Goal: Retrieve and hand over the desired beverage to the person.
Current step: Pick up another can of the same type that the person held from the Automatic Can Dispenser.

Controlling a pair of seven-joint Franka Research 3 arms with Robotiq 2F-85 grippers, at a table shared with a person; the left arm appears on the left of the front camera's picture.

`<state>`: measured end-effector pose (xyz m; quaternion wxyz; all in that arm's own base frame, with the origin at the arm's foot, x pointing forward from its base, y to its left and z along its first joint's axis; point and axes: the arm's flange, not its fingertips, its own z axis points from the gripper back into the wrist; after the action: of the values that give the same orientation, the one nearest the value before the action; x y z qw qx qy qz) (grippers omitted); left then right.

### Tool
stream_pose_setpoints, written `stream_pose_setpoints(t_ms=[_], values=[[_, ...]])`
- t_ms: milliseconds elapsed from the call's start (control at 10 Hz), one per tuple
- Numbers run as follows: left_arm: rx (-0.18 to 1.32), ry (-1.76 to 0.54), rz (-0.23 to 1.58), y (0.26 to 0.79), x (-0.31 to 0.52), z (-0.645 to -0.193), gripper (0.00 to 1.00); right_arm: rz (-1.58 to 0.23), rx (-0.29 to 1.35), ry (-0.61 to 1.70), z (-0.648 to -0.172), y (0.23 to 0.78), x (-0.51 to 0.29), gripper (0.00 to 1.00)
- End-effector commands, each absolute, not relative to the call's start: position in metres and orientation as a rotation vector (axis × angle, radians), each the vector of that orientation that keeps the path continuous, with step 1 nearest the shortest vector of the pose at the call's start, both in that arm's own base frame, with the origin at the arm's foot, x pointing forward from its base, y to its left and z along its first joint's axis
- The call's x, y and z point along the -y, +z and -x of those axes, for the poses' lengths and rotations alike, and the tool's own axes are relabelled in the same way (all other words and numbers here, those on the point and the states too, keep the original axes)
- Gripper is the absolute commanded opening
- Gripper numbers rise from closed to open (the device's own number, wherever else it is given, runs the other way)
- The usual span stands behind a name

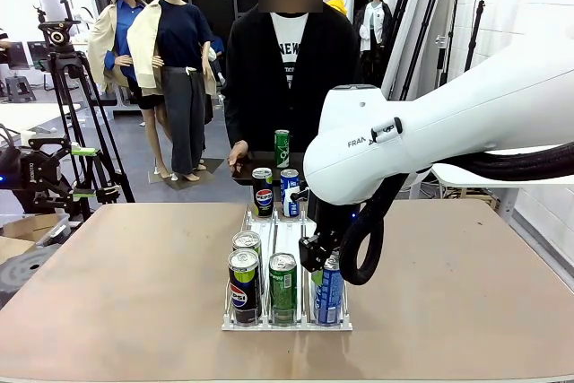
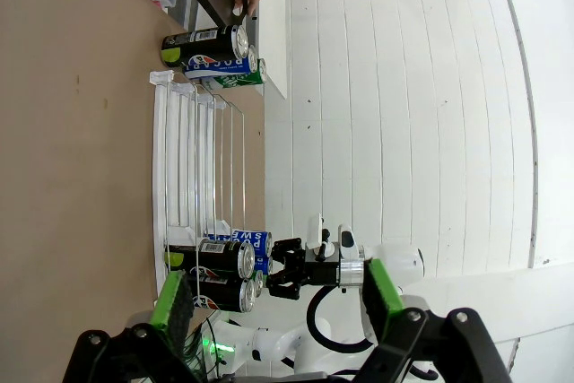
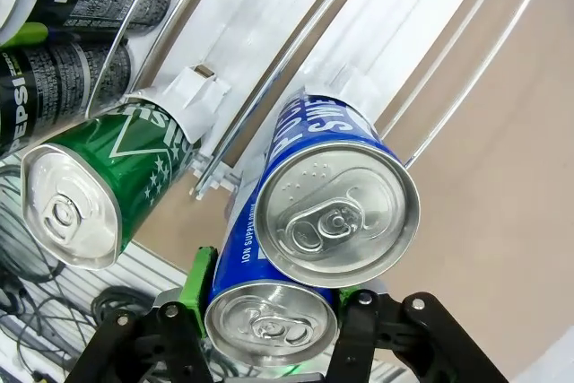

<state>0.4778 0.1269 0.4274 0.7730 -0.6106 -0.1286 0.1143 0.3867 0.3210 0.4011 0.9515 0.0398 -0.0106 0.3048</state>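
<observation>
A white wire rack (image 1: 278, 230) on the table holds beverage cans in lanes. My right gripper (image 1: 316, 257) reaches down at the rack's near right corner and is shut on a blue can (image 1: 329, 293). In the right wrist view that blue can (image 3: 269, 325) sits between my green-padded fingers (image 3: 197, 280), with a second blue can (image 3: 336, 213) right behind it. The person (image 1: 287, 69) stands at the far side in a black jacket, one hand (image 1: 238, 152) on a dark tray. My left gripper (image 2: 278, 311) hangs open, holding nothing, well above the table.
In the near row, a green can (image 1: 282, 286) and a black Pepsi can (image 1: 243, 286) stand beside the held one. At the rack's far end stand a black can (image 1: 262, 191) and a blue can (image 1: 289, 193); a green can (image 1: 282, 148) stands behind them. A tripod (image 1: 67, 114) is far left.
</observation>
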Motion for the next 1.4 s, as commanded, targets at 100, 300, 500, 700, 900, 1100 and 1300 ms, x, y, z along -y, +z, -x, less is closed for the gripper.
stream_pose_setpoints(t_ms=[100,300,500,700,900,1100,1300], values=[[0.276,0.243,1.332,0.429,-0.127,-0.477,1.00,-0.081,0.021,0.620,-0.387,0.401,-0.321,0.00],[0.276,0.243,1.332,0.429,-0.127,-0.477,1.00,-0.081,0.021,0.620,-0.387,0.401,-0.321,0.00],[0.276,0.243,1.332,0.429,-0.127,-0.477,1.00,-0.081,0.021,0.620,-0.387,0.401,-0.321,0.00],[0.276,0.243,1.332,0.429,-0.127,-0.477,1.00,-0.081,0.021,0.619,-0.387,0.401,-0.321,0.00],[0.276,0.243,1.332,0.429,-0.127,-0.477,1.00,-0.107,0.021,0.662,-0.381,0.428,-0.317,0.00],[0.276,0.243,1.332,0.429,-0.127,-0.477,1.00,-0.086,0.016,0.693,-0.369,0.460,-0.315,0.00],[0.276,0.243,1.332,0.429,-0.127,-0.477,1.00,-0.039,0.015,0.739,-0.356,0.493,-0.314,0.00]])
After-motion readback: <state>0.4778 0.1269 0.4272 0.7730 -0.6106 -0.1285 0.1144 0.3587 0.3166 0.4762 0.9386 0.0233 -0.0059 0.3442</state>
